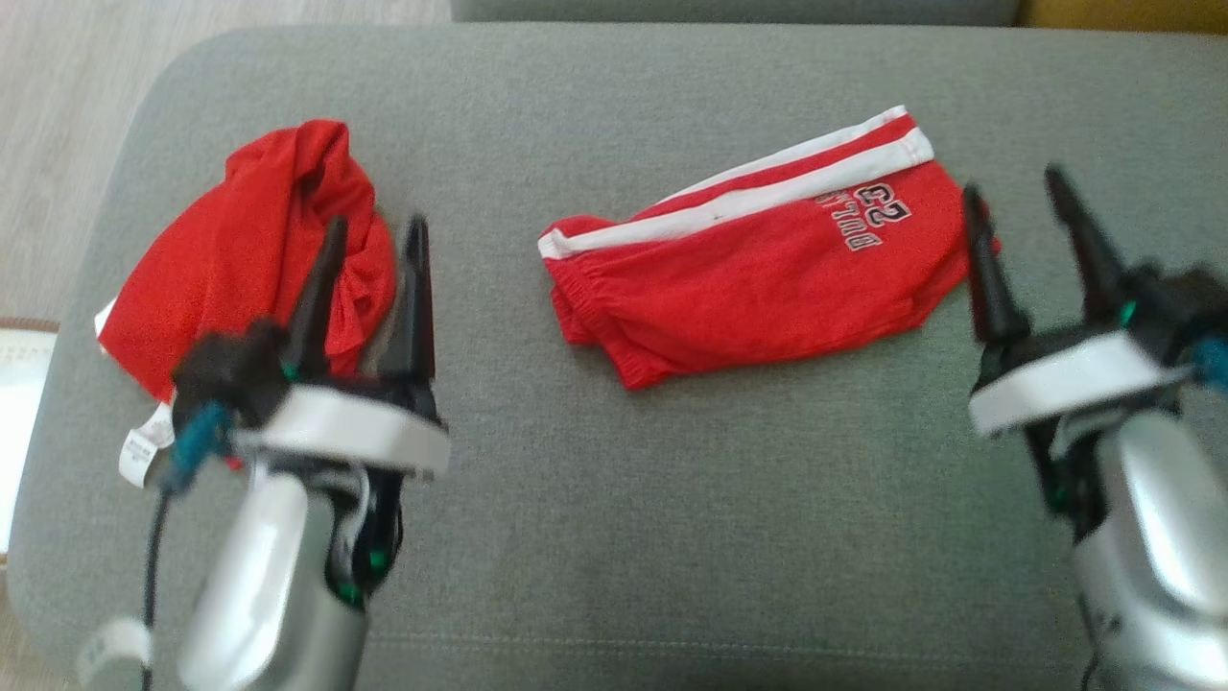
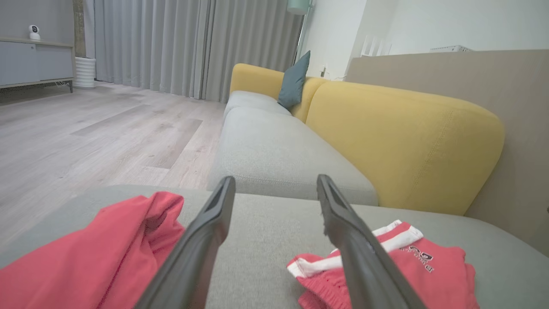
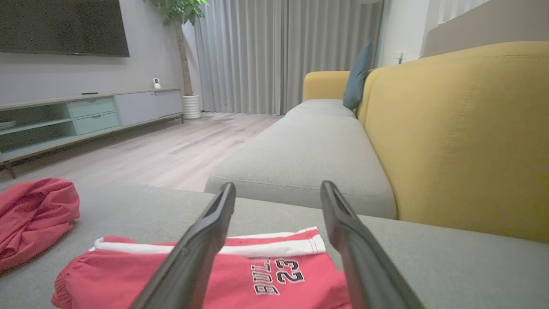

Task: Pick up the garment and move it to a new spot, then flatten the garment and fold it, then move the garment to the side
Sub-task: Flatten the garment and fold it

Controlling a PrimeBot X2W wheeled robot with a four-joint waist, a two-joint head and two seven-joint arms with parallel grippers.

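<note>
Two claws, left claw [image 1: 376, 223] and right claw [image 1: 1014, 182], both spread and empty.
Shorts [image 1: 758, 269] seem light and limp; pinch at the thick waistband [image 1: 574, 293].

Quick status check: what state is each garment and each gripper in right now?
Red shorts with white side stripes: folded, lying flat on grey fabric cushion.
Plain red cloth garment: crumpled in a heap, unfolded.
Left gripper: fingers open, empty.
Right gripper: fingers open, empty.

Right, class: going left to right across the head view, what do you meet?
First the crumpled red garment, then the striped red shorts, then the right gripper; the left gripper overlaps the garment, so it is left unplaced.
</note>
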